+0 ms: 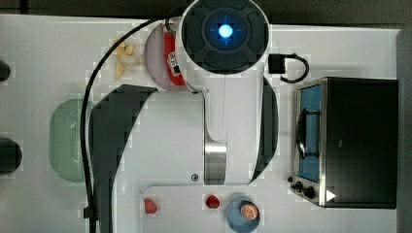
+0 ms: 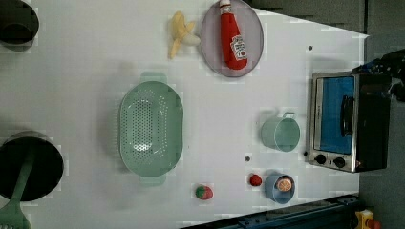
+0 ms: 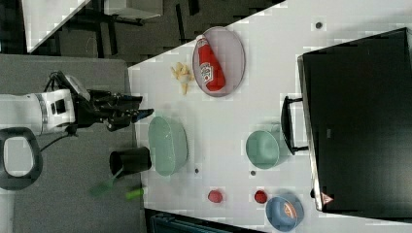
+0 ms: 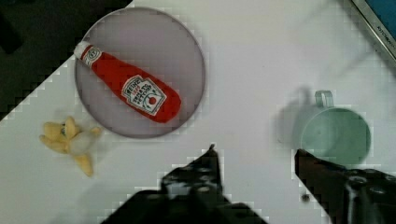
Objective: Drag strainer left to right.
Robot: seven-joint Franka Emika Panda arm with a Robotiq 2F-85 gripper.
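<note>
The black two-fingered gripper [image 4: 254,161] hangs with its fingers spread wide and nothing between them, high over bare white table [image 4: 261,70] between the grey plate and the small green handled cup [image 4: 335,135]. The pale mint-green oval perforated plastic strainer [image 2: 151,129] sits untouched, well apart at the left view's left. If the descent lands by the cup instead, the wrong object may be dragged, or a shallow hook on the smooth rim could slip.

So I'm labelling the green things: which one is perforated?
The large pale mint-green oval plastic strainer: its inside is dotted with holes. The smaller round green cup is smooth inside, with a handle.
</note>
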